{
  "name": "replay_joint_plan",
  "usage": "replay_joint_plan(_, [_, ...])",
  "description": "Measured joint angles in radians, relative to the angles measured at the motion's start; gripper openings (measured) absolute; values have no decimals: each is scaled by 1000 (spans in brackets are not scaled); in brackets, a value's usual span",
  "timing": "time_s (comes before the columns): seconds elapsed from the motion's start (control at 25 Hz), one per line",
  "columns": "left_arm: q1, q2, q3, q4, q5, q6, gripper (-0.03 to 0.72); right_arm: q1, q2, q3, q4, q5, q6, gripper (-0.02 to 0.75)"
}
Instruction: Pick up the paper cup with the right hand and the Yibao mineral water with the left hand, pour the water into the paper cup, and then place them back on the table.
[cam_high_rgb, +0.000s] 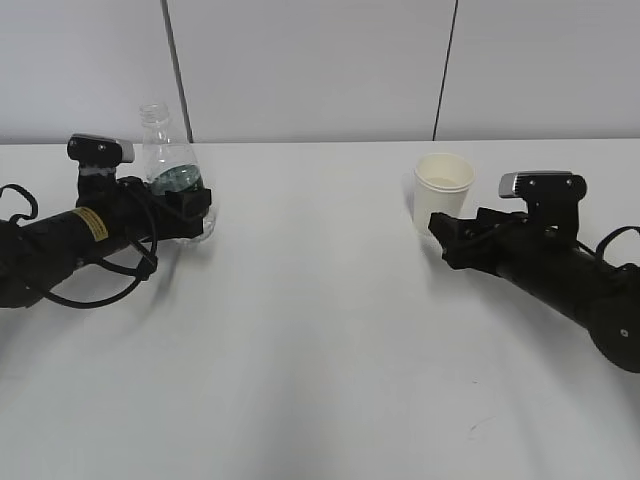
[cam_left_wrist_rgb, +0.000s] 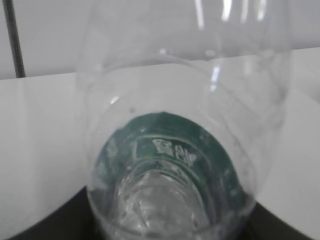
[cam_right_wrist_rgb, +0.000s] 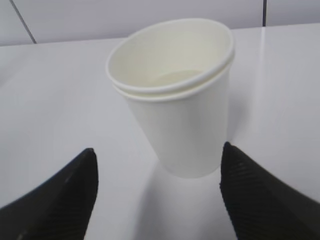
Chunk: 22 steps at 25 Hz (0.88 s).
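The Yibao mineral water bottle (cam_high_rgb: 168, 165), clear with a dark green label and no cap, stands at the back left of the table (cam_high_rgb: 320, 350), leaning slightly. My left gripper (cam_high_rgb: 188, 208) is closed around its lower body. In the left wrist view the bottle (cam_left_wrist_rgb: 170, 165) fills the frame, with the black fingers (cam_left_wrist_rgb: 60, 225) pressed against both sides. The cream-white paper cup (cam_high_rgb: 442, 190) stands upright at the right. My right gripper (cam_high_rgb: 440, 228) is open just in front of it. In the right wrist view the cup (cam_right_wrist_rgb: 175, 100) stands just beyond the fingertips (cam_right_wrist_rgb: 82, 180) and shows two stacked rims.
A pale wall with dark vertical seams (cam_high_rgb: 175, 60) rises behind the table's far edge. Black cables (cam_high_rgb: 100, 285) loop beside the left arm. White tabletop spreads between the two arms and towards the front.
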Motion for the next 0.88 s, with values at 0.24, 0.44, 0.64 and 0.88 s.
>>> replay_joint_plan(0.24, [0,0,0,0,0,0,346,0,-121,112,2,-14,-22,593])
replay_joint_plan(0.44, [0,0,0,0,0,0,381,0,-212,173,2,-14,-34,593])
replay_joint_plan(0.64, [0,1,0,1,10,0,536,0,-259,198,0,-12,-40,593])
replay_joint_plan(0.88, [0,-5,2,3,0,0,590,0,-288,202,-6,27,-42,593])
